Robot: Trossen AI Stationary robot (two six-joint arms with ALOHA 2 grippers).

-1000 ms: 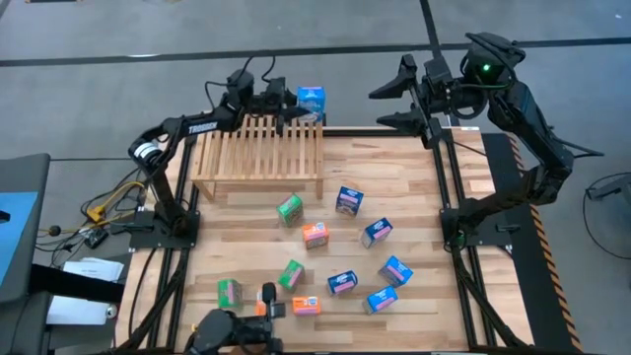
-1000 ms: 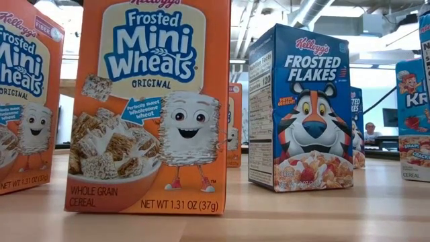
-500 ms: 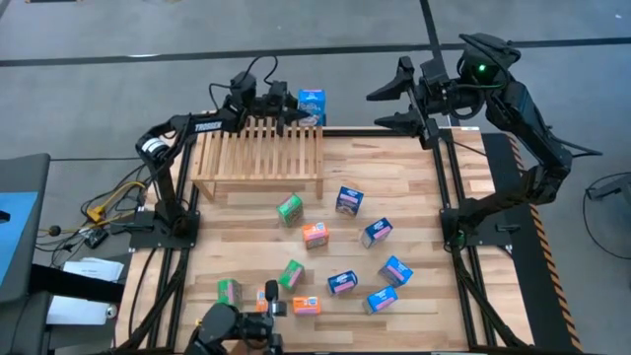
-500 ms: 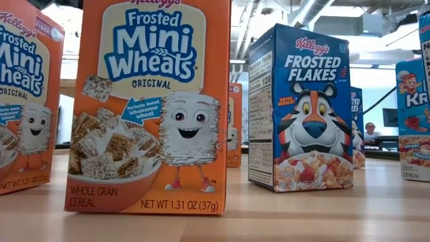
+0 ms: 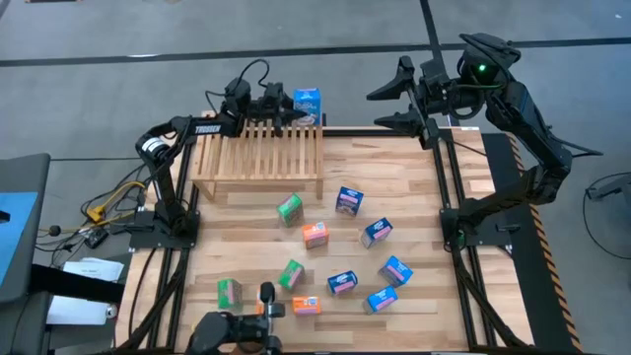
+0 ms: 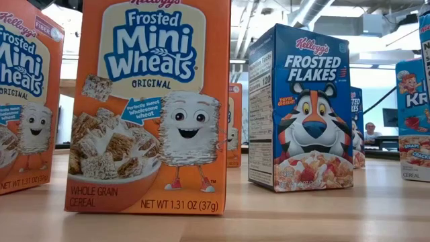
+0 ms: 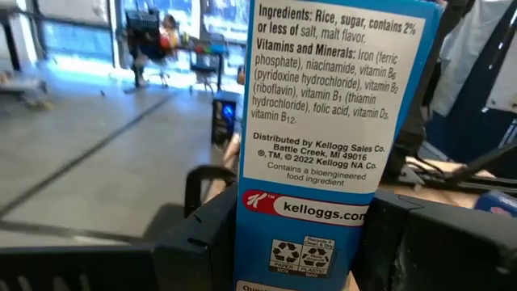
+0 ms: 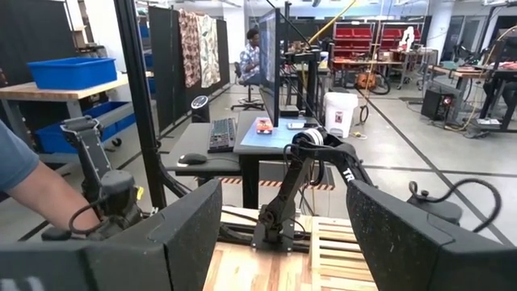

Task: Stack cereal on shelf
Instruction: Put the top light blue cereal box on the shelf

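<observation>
The light-wood slatted shelf (image 5: 258, 148) stands at the table's far left. My left gripper (image 5: 286, 103) reaches level over the shelf's far edge and is shut on a blue cereal box (image 5: 309, 101), near the shelf's far right corner. The left wrist view shows that box's printed narrow side (image 7: 323, 137). Several blue, green and orange boxes lie scattered on the tabletop, among them a green one (image 5: 289, 208) and an orange one (image 5: 315, 235). My right gripper (image 5: 396, 94) waits open above the table's far right edge and also shows in its wrist view (image 8: 283, 242). My left gripper pinches the blue box between its two fingers (image 7: 202, 234), low on the box near its bottom end (image 7: 311, 250). One finger lies on each wide face, and the narrow ingredients side faces the wrist. The fingers come level from the table's left. The box stands upright in the hold.
Boxes crowd the table's middle and near part: blue ones (image 5: 348, 200) (image 5: 377, 232) (image 5: 394, 269), green ones (image 5: 291, 273) (image 5: 228, 291). In the low view an orange box (image 6: 151, 107) and a blue box (image 6: 302, 111) stand close to the camera. People sit in the room beyond.
My left gripper, with the blue box in it, has stayed almost still.
</observation>
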